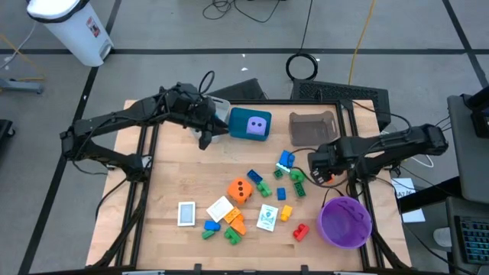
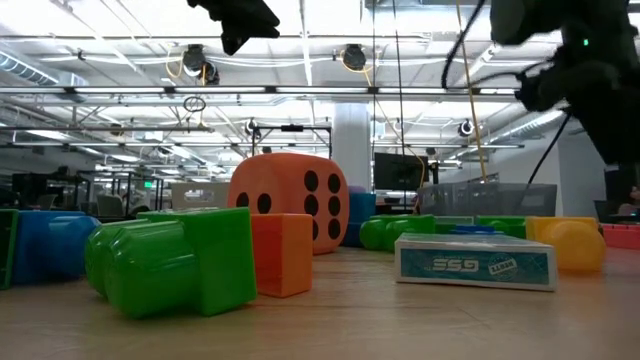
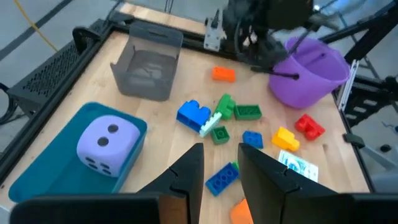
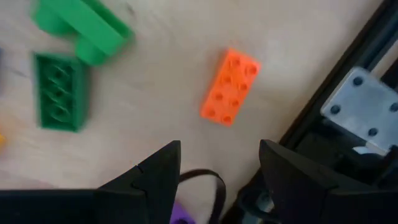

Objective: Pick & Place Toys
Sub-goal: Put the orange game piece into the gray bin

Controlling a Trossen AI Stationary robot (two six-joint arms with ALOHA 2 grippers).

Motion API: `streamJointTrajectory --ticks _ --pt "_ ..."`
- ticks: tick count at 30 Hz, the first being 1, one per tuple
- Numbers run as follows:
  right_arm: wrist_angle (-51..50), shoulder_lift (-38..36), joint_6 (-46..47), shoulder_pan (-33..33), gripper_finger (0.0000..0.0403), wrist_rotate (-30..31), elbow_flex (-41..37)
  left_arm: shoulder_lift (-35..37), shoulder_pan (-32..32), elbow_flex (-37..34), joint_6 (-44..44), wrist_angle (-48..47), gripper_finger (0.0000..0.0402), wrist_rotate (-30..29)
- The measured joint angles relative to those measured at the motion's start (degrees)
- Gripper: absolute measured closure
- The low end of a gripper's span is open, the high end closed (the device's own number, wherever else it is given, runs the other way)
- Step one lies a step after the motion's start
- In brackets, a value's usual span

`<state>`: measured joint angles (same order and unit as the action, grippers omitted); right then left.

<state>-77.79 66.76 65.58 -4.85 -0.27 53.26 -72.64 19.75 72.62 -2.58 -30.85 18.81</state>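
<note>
Toys lie scattered across the middle and near half of the tabletop [image 1: 168, 176]. White picture cards [image 1: 186, 213] and small bricks [image 1: 231, 223] sit toward the near edge, with the orange die [image 1: 240, 189] just behind them. The purple bowl [image 1: 345, 221] stands at the near right corner. The right gripper [image 1: 315, 166], jaws spread and empty, hangs by the right edge above an orange brick [image 4: 229, 86]. The purple die [image 1: 257, 127] rests in the teal tray [image 1: 238, 119] at the far edge. The left gripper [image 1: 205, 140], jaws parted and empty, hangs beside it.
</note>
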Motion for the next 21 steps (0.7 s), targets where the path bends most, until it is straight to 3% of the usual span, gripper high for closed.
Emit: streamJointTrajectory --ticks 13,21 --pt "11.6 0.0 -9.4 7.1 0.0193 -1.4 -10.5 0.0 0.0 0.0 -0.4 1.5 0.0293 -0.1" --pt "13.3 0.0 -13.4 10.8 0.0193 -1.4 -14.3 0.0 0.0 0.0 -0.5 1.5 0.0293 -1.4"
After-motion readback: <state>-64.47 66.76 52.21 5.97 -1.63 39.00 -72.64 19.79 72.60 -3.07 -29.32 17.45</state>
